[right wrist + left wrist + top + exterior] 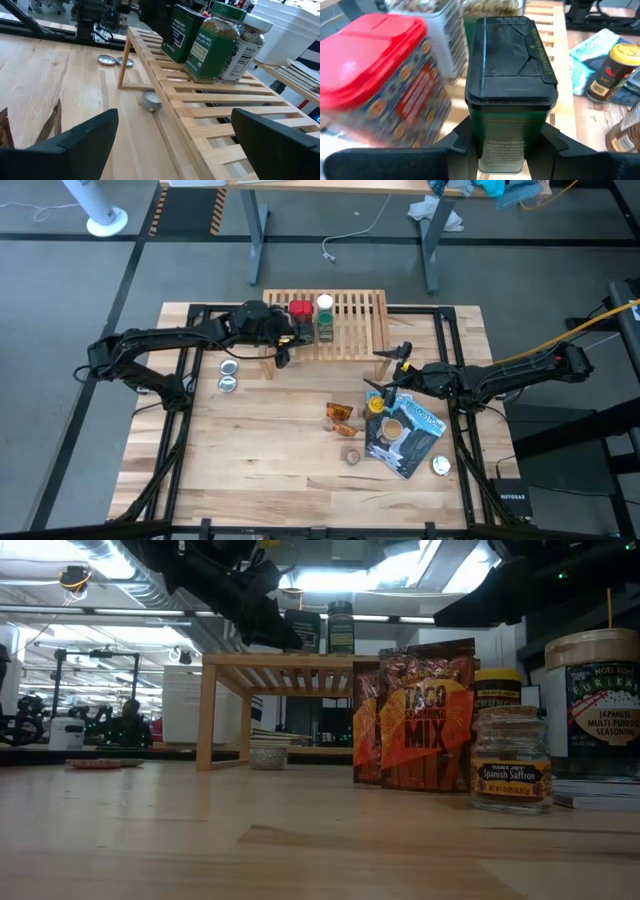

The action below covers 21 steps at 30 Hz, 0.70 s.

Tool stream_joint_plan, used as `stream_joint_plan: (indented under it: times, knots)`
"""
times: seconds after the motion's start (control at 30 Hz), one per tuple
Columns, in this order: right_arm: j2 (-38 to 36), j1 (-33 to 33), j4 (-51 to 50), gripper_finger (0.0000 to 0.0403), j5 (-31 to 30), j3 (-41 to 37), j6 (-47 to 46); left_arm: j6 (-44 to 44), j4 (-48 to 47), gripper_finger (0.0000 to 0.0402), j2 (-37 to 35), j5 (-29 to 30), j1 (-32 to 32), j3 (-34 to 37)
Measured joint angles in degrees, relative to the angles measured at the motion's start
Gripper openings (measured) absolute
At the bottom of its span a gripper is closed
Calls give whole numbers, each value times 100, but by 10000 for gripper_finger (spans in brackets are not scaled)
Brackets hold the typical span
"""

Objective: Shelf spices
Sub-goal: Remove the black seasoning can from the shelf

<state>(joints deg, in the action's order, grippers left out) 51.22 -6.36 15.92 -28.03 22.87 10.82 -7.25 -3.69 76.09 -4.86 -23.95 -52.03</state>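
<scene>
Bright overhead light, ceiling glare, blurred red-capped jar (375, 85)

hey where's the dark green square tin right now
On the shelf, toward its left end in the high view, the tin stands beside the red-capped jar, gripped by the left gripper.

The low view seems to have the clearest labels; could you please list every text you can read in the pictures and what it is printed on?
"TACO SEASONING MIX": orange packets.
"TRADER JOE'S Spanish Saffron": small jar.
"FURIKAKE JAPANESE MULTI-PURPOSE SEASONING": tan-capped jar.
"NETGEAR": black box on the floor, high view.
"Ground ...": dark tin in the left claw; the rest is blurred.
Red-capped jar, green-capped jar, yellow-capped jar: unreadable.
</scene>
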Motion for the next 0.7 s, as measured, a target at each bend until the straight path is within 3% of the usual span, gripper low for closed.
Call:
stream_joint_plan:
  times: [0.4, 0.7]
  knots:
    - [0, 1, 4, 392, 0, 0, -2, 422, -1874, 104, -1556, 495, 444, 0]
    - [0, -1, 10, 392, 0, 0, -2, 1845, -3749, 104, -2518, 1012, 1434, 18]
